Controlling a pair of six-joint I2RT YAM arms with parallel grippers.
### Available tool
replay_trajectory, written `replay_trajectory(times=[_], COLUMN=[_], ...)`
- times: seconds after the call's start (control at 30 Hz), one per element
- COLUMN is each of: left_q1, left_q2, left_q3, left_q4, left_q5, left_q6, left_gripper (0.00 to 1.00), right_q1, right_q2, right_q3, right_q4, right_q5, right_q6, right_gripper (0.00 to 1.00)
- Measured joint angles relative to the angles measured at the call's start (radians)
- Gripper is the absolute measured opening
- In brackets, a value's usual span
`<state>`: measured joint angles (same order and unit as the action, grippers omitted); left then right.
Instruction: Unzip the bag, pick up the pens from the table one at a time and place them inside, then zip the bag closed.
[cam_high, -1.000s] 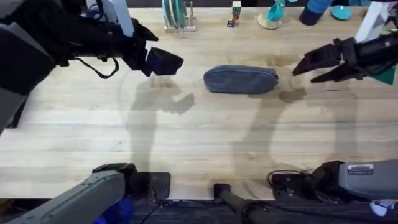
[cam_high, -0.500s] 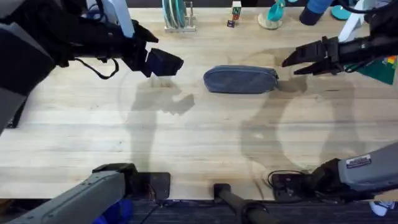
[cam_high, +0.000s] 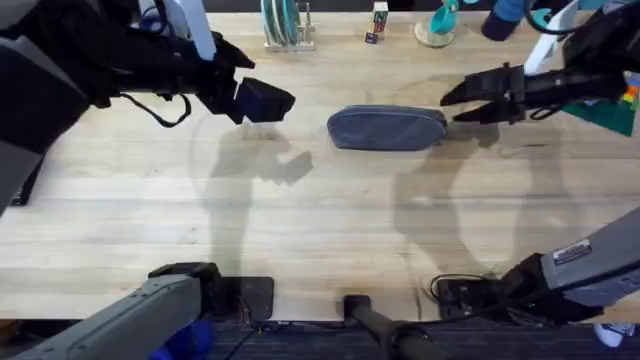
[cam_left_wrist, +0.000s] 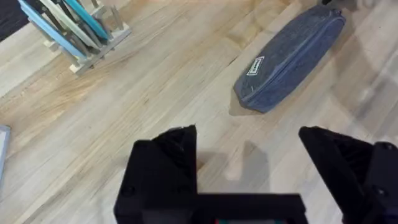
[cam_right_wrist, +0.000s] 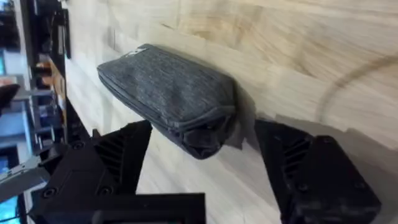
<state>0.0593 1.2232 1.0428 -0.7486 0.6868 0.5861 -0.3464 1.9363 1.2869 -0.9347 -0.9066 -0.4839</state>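
Overhead: the bag (cam_high: 387, 128) is lying on the table (cam_high: 300, 230), the right gripper (cam_high: 462, 102), fingers spread, hovering at its end; the left gripper (cam_high: 262, 100) is waiting apart.

Left wrist: its jaws are spread.

Right wrist: a blind pinch risks grabbing fabric (zipper pull indistinct).

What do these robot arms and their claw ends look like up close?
Both arms are matte black. The left end effector has blocky, angular fingers, with a black cable looping beneath its wrist. The right end effector has two tapering, wedge-shaped fingers with stepped edges. Near the bases the arm links turn grey, and the right one carries a white label with small print.
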Motion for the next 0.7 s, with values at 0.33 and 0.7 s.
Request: replay_trajectory(times=[0.33, 0.7], left_q1=[0.0, 0.0], left_q2=[0.0, 0.0], left_q3=[0.0, 0.0], left_q4=[0.0, -0.001], left_q5=[0.0, 0.0], left_q6=[0.0, 0.0], left_gripper=[0.995, 0.994], right_q1=[0.067, 0.063], right_q2=[0.012, 0.012], right_q3=[0.0, 0.0], right_q4=[-0.012, -0.054], right_q5=[-0.008, -0.07], right_q6=[0.001, 0.005], right_gripper=[0.996, 0.996])
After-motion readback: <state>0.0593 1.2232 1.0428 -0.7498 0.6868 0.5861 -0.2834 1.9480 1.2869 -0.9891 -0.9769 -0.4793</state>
